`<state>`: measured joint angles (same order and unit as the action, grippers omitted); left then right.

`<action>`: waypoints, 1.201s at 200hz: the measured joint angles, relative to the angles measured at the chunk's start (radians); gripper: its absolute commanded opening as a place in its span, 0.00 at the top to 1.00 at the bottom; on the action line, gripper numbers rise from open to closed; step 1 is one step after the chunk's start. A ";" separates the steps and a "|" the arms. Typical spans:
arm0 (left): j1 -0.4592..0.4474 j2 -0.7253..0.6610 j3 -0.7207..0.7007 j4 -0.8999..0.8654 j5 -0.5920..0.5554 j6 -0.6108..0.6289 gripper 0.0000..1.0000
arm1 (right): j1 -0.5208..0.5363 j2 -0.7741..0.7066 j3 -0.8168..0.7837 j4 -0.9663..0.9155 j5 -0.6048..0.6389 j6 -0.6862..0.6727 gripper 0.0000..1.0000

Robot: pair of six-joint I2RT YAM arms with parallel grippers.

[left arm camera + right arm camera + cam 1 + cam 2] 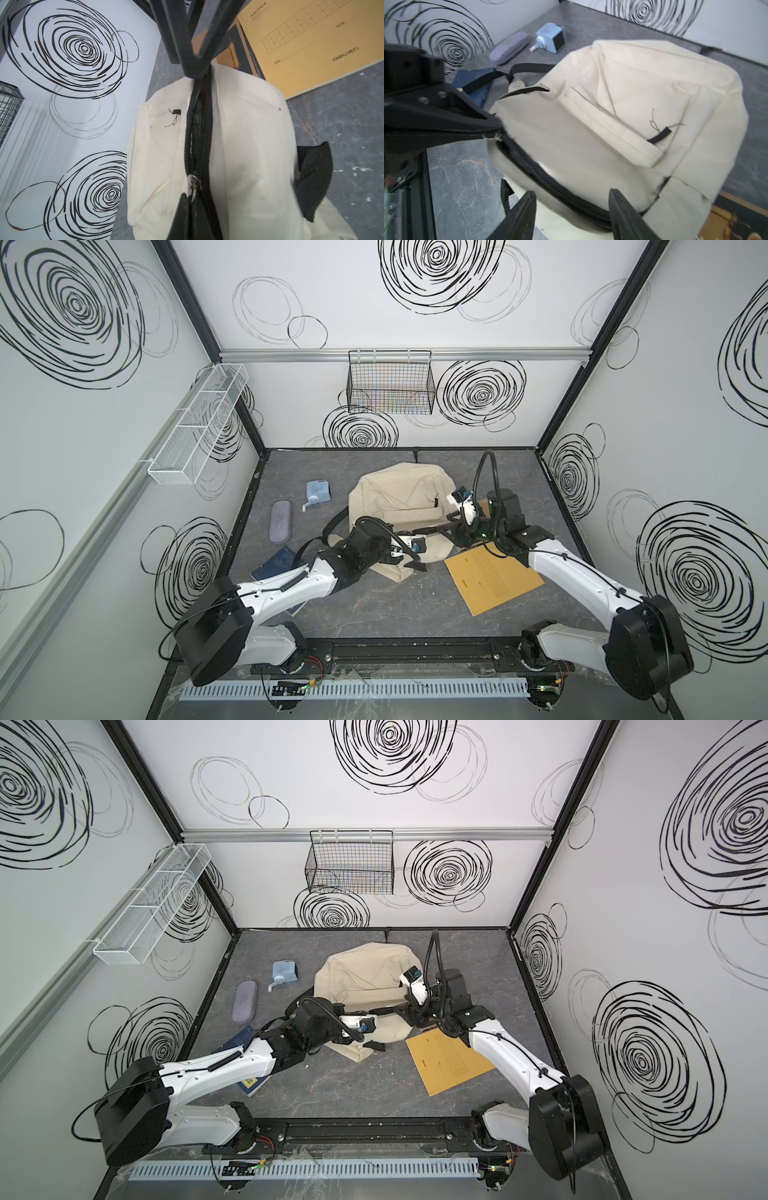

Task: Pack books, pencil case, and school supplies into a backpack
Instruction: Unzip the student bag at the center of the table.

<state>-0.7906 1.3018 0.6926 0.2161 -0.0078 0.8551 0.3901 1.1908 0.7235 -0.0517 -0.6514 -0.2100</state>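
Left fingers [191,218] are pinched fully together on the metal zip pull [194,182] of the backpack [399,497]. The right wrist view shows the same grip on the pull.

Right fingers [620,209] stand well apart and hold nothing. They straddle the backpack's black zip line. The zip teeth are parted along the run between the two sets of fingers.

The backpack lies on the grey bench [374,614] with its front pocket up, under and between both sets of fingers.

The kraft book [494,576] lies flat on the bench just beside the right fingers, on the arm-base side. The navy book [278,566] lies behind the left fingers, partly under the left arm.

The purple pencil case [281,521] and the light blue pencil sharpener [318,493] lie near each other. Both are well apart from the left fingers, on the side away from the right fingers. Neither touches the backpack.
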 measured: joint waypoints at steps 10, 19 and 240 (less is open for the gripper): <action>0.001 0.000 0.000 -0.005 0.011 0.000 1.00 | 0.019 -0.018 -0.023 0.042 -0.010 -0.064 0.35; 0.001 0.000 0.000 -0.009 0.020 0.000 1.00 | 0.033 -0.019 -0.027 0.066 -0.019 -0.114 0.35; 0.024 -0.036 -0.013 -0.013 0.063 0.015 1.00 | 0.114 0.127 0.014 0.105 -0.066 -0.432 1.00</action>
<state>-0.7662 1.2655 0.6800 0.2028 0.0551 0.8703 0.5041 1.3182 0.7380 0.0528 -0.7177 -0.6422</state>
